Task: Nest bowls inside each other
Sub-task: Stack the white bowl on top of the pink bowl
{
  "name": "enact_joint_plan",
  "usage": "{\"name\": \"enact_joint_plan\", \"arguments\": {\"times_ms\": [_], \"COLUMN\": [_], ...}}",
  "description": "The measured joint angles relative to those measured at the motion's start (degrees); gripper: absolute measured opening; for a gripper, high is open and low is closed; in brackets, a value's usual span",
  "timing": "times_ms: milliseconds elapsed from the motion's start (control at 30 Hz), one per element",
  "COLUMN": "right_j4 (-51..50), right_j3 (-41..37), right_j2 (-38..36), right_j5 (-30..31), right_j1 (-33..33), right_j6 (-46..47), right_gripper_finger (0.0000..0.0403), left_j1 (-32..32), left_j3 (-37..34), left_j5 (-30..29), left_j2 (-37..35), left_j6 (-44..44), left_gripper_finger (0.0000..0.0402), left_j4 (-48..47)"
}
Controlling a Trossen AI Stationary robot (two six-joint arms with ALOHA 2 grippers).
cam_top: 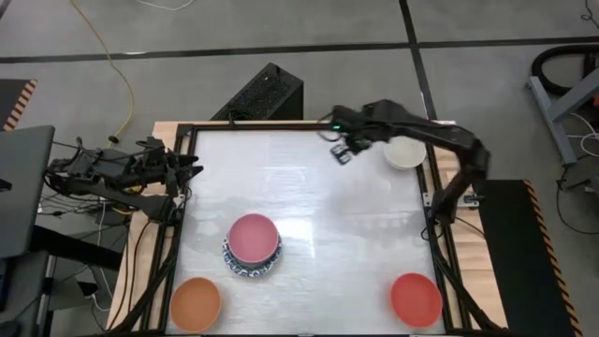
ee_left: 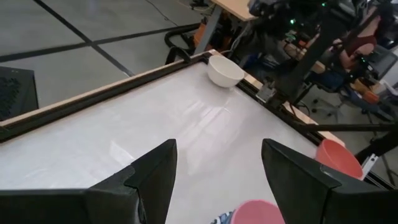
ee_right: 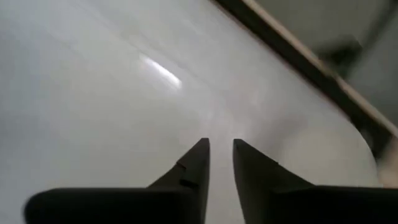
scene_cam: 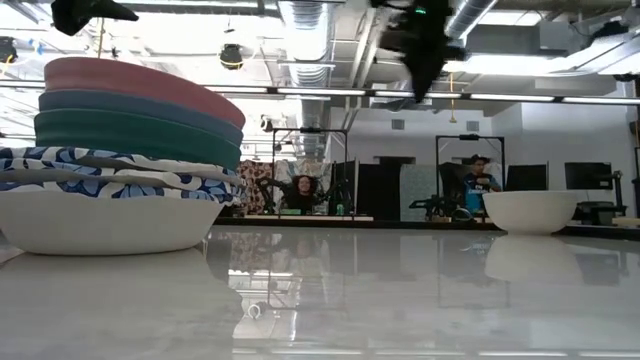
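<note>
White tabletop carries all your bowls: a stack (cam_top: 252,245) sits a little toward the near-left of the table (cam_top: 309,187), with a pink bowl (cam_top: 253,236) on top, dark blue and teal ones under it, and blue-patterned white bowls at the base. You have an orange bowl (cam_top: 196,303) at the near-left corner, a red bowl (cam_top: 416,299) at the near-right corner and a cream bowl (cam_top: 405,153) at the far-right corner. Your right claw (cam_top: 343,150) hangs above the table near the far edge, just beside the cream bowl, fingers narrowly parted and holding nothing. Your left claw (cam_top: 187,170) waits at the left edge, fingers partly open and empty.
</note>
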Motion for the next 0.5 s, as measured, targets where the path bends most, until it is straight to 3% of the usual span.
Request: {"name": "enact_joint_plan", "arguments": {"times_ms": [133, 267, 500], "right_j4": [5.0, 13.8, 20.5], "right_j3": [-16.1, -29.3, -42.3], "right_j2": [-8.6, -15.1, -15.1], "right_j5": [-0.3, -7.4, -9.0], "right_j1": [-5.2, -8.2, -12.0], "right_j6": [3.5, 4.8, 4.8], "right_gripper_finger": [0.0131, 0.0177, 0.0230], "left_j1": [0.0, 0.0, 0.0], "left_j3": [0.0, 0.0, 0.0], "left_j5": [0.2, -0.2, -0.1], "left_j2": [0.0, 0.0, 0.0], "left_j6": [0.0, 0.0, -1.3], "left_gripper_finger": [0.0224, 0.0224, 0.0224], "left_j4": [0.0, 0.0, 0.0]}}
